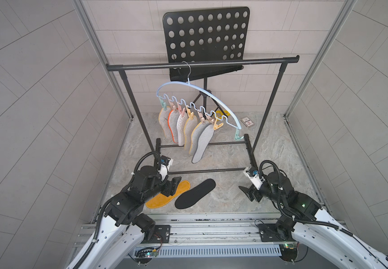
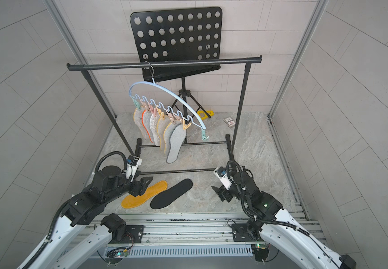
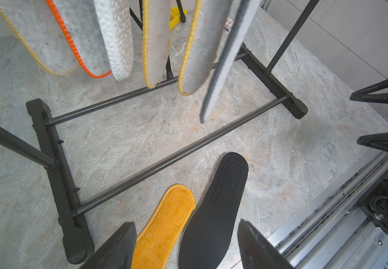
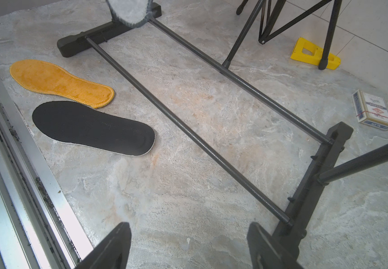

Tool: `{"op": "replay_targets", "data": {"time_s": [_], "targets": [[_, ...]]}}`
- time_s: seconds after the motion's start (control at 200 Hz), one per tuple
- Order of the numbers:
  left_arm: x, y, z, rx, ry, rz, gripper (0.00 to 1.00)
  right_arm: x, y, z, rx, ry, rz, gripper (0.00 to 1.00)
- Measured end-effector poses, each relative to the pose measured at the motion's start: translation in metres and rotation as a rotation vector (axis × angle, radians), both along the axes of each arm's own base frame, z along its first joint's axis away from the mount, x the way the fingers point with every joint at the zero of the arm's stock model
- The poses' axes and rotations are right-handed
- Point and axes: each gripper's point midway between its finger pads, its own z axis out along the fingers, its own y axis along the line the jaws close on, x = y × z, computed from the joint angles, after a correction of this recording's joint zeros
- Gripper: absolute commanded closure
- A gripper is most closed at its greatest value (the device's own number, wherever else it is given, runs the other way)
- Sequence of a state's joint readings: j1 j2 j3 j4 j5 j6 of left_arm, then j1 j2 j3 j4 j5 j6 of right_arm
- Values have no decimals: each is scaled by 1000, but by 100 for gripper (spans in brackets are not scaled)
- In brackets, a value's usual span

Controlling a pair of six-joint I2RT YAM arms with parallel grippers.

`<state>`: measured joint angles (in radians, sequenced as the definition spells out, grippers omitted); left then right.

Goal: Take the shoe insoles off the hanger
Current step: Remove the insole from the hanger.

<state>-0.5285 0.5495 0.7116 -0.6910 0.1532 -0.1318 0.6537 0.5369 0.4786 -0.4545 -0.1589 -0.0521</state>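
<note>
From my station I see the hanger (image 1: 176, 82), a pale blue plastic arch on a thin silver wire hook, slung over the top bar of the black garment rack (image 1: 202, 64). Along its wavy lower rail sit pastel clips (image 1: 181, 112) in mint, pink and peach. Six hanging insoles (image 1: 201, 145) dangle from them, heels down: flat foot-shaped pads with felty grey backs, some edged in yellow stitching, one in orange, one white and pebbled, and the nearest rimmed in dark grey.

Two more lie flat on the marbled stone-look surface (image 1: 232, 186), in front of the rack's base bars and close side by side. One is a fuzzy mustard insole (image 4: 60, 82) with a stitched edge. The other is a smooth black insole (image 4: 90, 127) with a thin white rim.

My left end effector (image 1: 175, 186) hangs over the mustard one with its jaws spread wide, gripping nothing. My right end effector (image 4: 188, 224) is well apart over bare surface, equally wide and empty.

Behind the rack stands a black perforated music stand (image 1: 207, 35) on a tripod. A yellow plastic wedge (image 4: 314, 54) sits by its feet, and a small card box (image 4: 373, 109) lies nearby.
</note>
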Motion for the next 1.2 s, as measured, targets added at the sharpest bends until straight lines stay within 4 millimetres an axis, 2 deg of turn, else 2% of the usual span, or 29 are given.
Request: {"op": "replay_targets", "data": {"time_s": [0.11, 0.21, 0.335, 0.43, 0.5, 0.646, 0.791, 1.011, 1.201], "targets": [[1, 0, 0, 0, 1, 0, 25, 1, 3, 0, 28, 23, 16, 19], [0, 0, 1, -2, -4, 0, 25, 14, 11, 5, 96, 37, 9, 22], [-1, 0, 3, -8, -14, 0, 25, 47, 22, 9, 189, 72, -30, 22], [-1, 0, 2, -9, -13, -2, 25, 78, 36, 19, 246, 106, -26, 22], [-1, 0, 2, -9, -12, -3, 25, 103, 50, 40, 291, 97, 0, 22], [-1, 0, 2, -11, -12, -5, 25, 156, 84, 94, 393, 26, 88, 21], [-2, 0, 3, -15, -18, -6, 25, 187, 113, 122, 472, 2, 187, 17], [-3, -1, 4, -17, -19, -9, 25, 208, 141, 130, 560, 35, 296, 17], [-3, 0, 3, -15, -16, -8, 25, 192, 158, 140, 620, 71, 392, 25]]}}
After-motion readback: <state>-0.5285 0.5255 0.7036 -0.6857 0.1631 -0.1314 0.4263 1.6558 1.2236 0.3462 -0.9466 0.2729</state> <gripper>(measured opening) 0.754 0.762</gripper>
